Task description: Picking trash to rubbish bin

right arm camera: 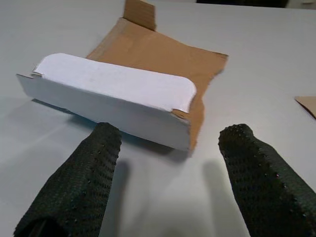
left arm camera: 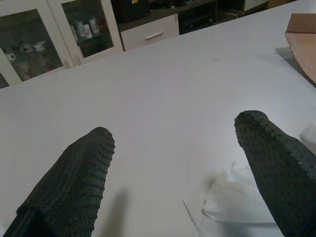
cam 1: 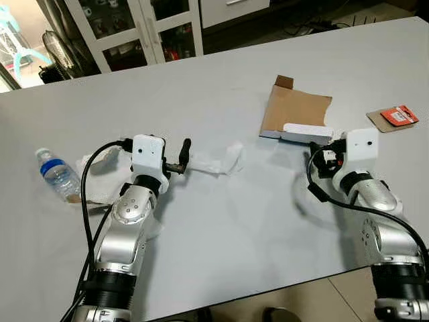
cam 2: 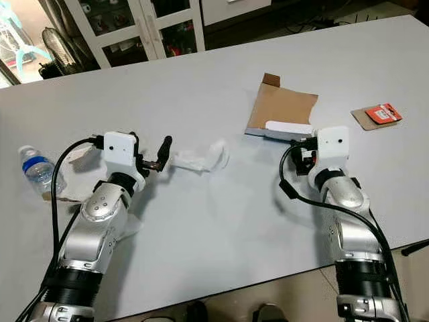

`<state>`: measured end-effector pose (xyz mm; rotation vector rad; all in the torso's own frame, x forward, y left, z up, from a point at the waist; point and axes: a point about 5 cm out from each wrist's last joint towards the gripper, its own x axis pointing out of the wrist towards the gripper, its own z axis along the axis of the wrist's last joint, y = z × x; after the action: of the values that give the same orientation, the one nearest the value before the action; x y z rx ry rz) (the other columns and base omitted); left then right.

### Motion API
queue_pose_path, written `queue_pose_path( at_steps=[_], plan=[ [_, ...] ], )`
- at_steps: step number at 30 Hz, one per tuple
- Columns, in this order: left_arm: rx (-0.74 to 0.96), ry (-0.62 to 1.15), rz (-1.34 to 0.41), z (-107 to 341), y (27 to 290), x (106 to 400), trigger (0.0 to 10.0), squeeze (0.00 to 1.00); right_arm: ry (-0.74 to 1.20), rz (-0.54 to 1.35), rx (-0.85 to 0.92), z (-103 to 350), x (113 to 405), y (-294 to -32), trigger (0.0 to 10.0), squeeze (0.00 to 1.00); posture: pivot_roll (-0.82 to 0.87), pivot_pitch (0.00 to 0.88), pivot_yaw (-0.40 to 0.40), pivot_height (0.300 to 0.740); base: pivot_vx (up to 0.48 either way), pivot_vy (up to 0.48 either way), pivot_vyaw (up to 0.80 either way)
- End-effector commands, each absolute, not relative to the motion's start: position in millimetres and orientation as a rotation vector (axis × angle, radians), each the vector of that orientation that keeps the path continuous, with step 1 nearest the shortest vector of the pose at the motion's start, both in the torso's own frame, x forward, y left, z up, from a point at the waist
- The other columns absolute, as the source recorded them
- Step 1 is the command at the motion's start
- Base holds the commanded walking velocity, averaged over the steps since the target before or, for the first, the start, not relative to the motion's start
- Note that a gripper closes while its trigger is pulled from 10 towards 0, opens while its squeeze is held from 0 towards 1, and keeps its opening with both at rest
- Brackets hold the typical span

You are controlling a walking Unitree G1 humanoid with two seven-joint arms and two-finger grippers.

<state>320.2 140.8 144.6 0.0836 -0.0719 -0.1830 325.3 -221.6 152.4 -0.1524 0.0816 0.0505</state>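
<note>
A: What is lying on the table (cam 1: 221, 228) right now?

B: A crumpled white tissue (cam 1: 213, 161) is lying near the middle, and an opened brown carton (cam 1: 295, 111) with a white flap is sitting farther to the right. A small red-and-brown packet (cam 1: 394, 118) is resting near the right edge. At the left, a water bottle (cam 1: 57, 174) with a blue label is lying on its side, next to some white wrapping (cam 1: 97, 178).

A: Where is the left end effector (cam 1: 182, 155) sitting?

B: It is hovering low over the table, just at the left end of the tissue. In the left wrist view its fingers (left arm camera: 74, 182) are standing wide apart, with the tissue (left arm camera: 237, 202) lying beside one finger, partly between the two. Whether that finger is touching the tissue, I cannot tell.

A: And the right end effector (right arm camera: 168, 182)?

B: It is pointing at the carton's (right arm camera: 148, 54) white flap from the near side. Its fingers (right arm camera: 84, 177) are spread wide and gripping nothing, with the flap lying just ahead of the tips, apart from them.

A: What is standing behind the table?

B: A white cabinet (cam 1: 134, 27) with glass doors is standing at the far side, and a fan (cam 1: 57, 54) is showing at its left.
</note>
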Motion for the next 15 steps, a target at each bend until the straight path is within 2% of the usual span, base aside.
queue_pose_path(
  at_steps=[1,15],
  plan=[
    [0.094,-0.066,-0.169,144.4,145.2,317.4,10.0,0.00,0.083,0.077,-0.155,151.7,326.7,-221.9,10.0,0.00,-0.04,0.172,0.113,0.740,0.000,0.000,0.00],
    [0.071,-0.031,-0.146,139.0,144.8,315.1,10.0,0.00,0.088,0.187,-0.184,153.6,332.8,-226.1,10.0,0.00,-0.04,0.177,0.096,0.740,0.000,0.000,0.00]
  ],
)
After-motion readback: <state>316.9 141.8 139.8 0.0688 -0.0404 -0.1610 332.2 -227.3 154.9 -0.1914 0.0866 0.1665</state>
